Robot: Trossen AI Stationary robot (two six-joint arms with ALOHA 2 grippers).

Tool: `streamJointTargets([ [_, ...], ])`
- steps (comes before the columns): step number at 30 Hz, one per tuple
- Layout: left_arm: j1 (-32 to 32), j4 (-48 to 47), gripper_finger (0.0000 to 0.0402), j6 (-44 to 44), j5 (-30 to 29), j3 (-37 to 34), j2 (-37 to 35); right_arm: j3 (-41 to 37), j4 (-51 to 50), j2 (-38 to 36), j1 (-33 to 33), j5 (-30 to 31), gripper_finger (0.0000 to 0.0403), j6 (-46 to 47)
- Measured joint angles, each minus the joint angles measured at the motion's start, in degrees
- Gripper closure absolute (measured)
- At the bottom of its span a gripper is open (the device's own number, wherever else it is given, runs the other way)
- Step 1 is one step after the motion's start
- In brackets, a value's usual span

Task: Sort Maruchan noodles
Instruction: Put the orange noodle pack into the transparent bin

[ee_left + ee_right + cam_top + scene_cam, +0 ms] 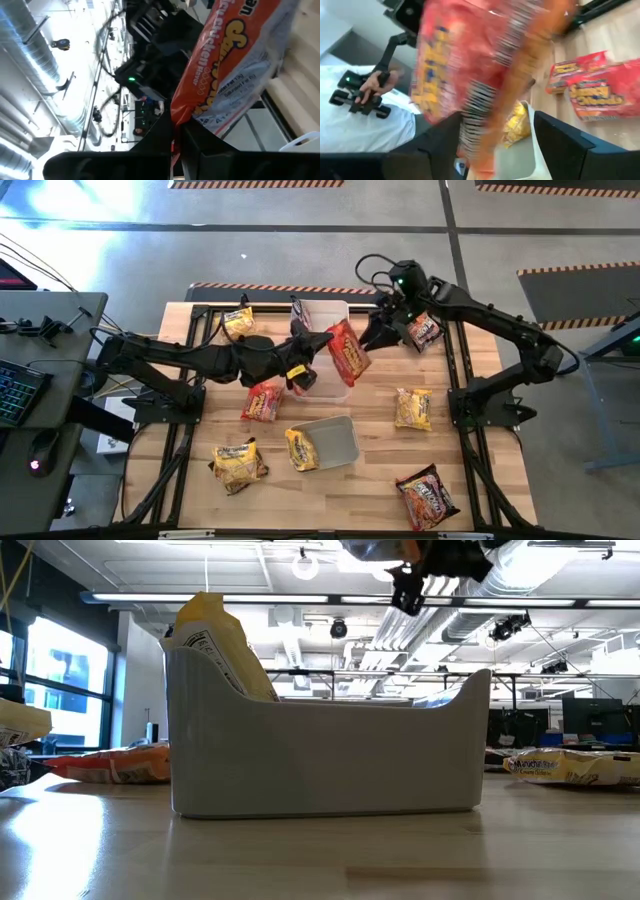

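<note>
Ramen packets are scattered over the wooden table (380, 480), and one red packet (349, 352) is held in the air above the right rim of the far clear tub (330, 315), near the middle of the table's far edge. It is pinched at one edge by the left gripper (318, 343), whose fingers are pressed together on the plastic; in the left wrist view the orange-red wrapper (235, 65) is seen clamped between the dark fingers (200, 150). The right gripper (376, 330) is positioned just beside the same packet on its other side, with its fingers spread apart; in the right wrist view the packet (485, 75) hangs between them, and contact with the fingers (560, 145) cannot be told.

A yellow packet (303, 450) is leaned over the left rim of the near tub (340, 438), near the table's centre. A maroon packet (424, 330) lies behind the right gripper near the far right corner. Another yellow packet (238, 321) lies towards the far left corner, a red one (262, 401) left of centre, a yellow one (238, 464) near the near left corner, a yellow one (413, 408) towards the right edge, and a maroon one (428, 496) at the near right corner.

In the right wrist view a person's hand (375, 87) is seen gripping a dark controller (357, 100).
</note>
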Motion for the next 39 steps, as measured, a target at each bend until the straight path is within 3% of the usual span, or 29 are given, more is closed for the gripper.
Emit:
streamJointTargets([
  [3, 0.0, -0.01, 0.0401, 0.49, 0.0, 0.0, -0.02, -4.01, 3.45, 0.01, -2.16, -2.49, 0.0167, 2.55],
  [6, 0.0, 0.17, 0.0401, -0.56, -0.24, 0.0, -0.02, -9.58, 13.61, 0.02, -2.39, -3.7, 0.0167, 9.26],
  [14, -0.04, 0.92, 0.0401, -2.52, -2.14, 0.21, -0.32, -25.22, 74.69, 0.11, 0.95, -3.26, 0.0167, 46.76],
  [20, -0.04, 2.83, 0.0401, -2.51, -2.9, 0.11, -0.17, -33.07, 102.39, 0.04, 0.95, 5.14, 0.0167, 67.69],
  [24, -0.04, 4.42, 0.0401, -2.49, -2.75, 0.09, -0.11, -34.58, 110.05, 0.02, 1.57, 10.23, 0.0167, 75.43],
  [28, -0.57, 5.91, 0.0401, -2.47, -2.85, 0.07, -0.06, -34.6, 111.56, 0.0, 1.5, 13.21, 0.0167, 80.2],
  [39, -3.1, 5.92, 0.0401, -2.4, -4.11, 0.0, 0.07, -34.61, 114.06, 0.02, -1.31, 11.36, 0.0167, 89.94],
])
